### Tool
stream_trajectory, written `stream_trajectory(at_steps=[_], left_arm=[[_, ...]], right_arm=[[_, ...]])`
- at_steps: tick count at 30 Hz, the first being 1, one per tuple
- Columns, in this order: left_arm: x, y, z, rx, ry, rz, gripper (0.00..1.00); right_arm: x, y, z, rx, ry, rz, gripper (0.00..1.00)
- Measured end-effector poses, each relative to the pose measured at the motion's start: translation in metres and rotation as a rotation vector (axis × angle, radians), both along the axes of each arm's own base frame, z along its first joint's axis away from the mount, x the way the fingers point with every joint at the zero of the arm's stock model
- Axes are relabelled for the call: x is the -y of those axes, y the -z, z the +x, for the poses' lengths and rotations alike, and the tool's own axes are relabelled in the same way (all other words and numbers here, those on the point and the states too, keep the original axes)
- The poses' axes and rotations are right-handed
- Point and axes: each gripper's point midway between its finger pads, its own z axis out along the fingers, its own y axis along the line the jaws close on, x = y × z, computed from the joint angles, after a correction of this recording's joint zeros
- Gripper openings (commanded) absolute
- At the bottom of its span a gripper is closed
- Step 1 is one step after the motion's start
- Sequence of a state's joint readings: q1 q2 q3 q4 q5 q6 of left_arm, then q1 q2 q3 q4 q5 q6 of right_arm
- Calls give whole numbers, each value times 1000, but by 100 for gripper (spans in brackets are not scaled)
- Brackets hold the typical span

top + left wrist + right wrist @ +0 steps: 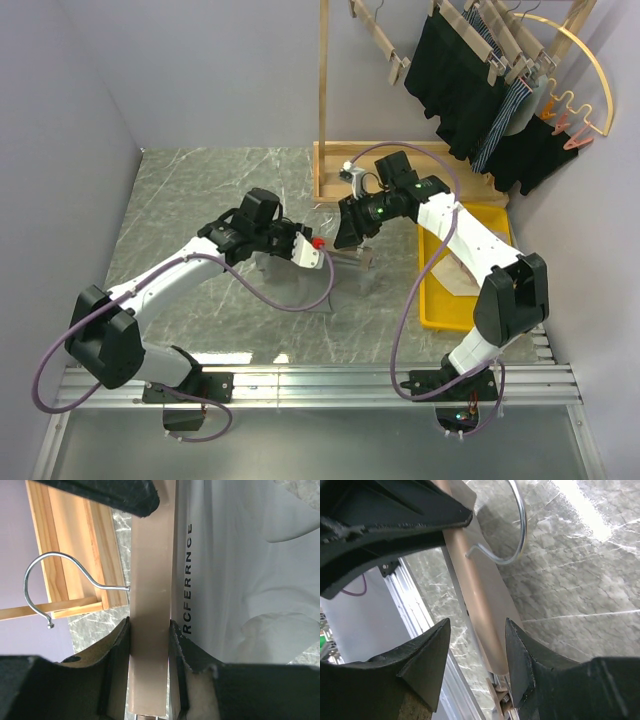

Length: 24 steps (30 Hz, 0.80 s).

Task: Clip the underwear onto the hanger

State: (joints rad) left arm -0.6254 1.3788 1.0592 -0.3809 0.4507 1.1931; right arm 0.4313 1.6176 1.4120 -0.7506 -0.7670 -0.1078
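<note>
Gripping the hanger (150,580) by its pale wooden bar, my left pincer (149,640) is clenched, one finger pressed to each long side. The wire hook (50,554) rises from the bar just beyond that grip. The light grey underwear (235,570) lies along the bar's other side from the hook, with its lettered waistband right against the wood. The rest of the fabric hangs from the hanger, well above the marble tabletop (200,190).

My right pincer (477,630) is released. Its jaws straddle the same bar further along, and a gap shows on one side, so it is not yet pinching. Past it, at the bar's end, I can see the metal spring of a clip (497,692).

I judge the step in hand to be bringing the right pincer in to take the raised hanger, with the underwear already clipped on. The next move calls for closing the right pincer on the bar and then letting go with the left.

Well to the right of the hanger sits a yellow tray (430,310), holding one beige-pink garment (458,275).
</note>
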Motion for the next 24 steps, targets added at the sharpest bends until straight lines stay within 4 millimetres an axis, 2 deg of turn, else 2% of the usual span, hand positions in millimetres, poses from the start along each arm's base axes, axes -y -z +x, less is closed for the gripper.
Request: stream_trajectory(at_steps=[6,17,20,24], left_arm=[[2,-5,1,15,1,-19,0],[6,-8,-1,1,3,-49,0],[6,-6,-1,-2,2,-50,0],[6,-2,-1,0,1,-51,0]], right_arm=[[3,0,-3,21,-14,-9,44],[3,3,-12,-6,-47,4,34],[3,3,-14,-18,-57,11,29],[1,0,-19,-48,-71,41,16]])
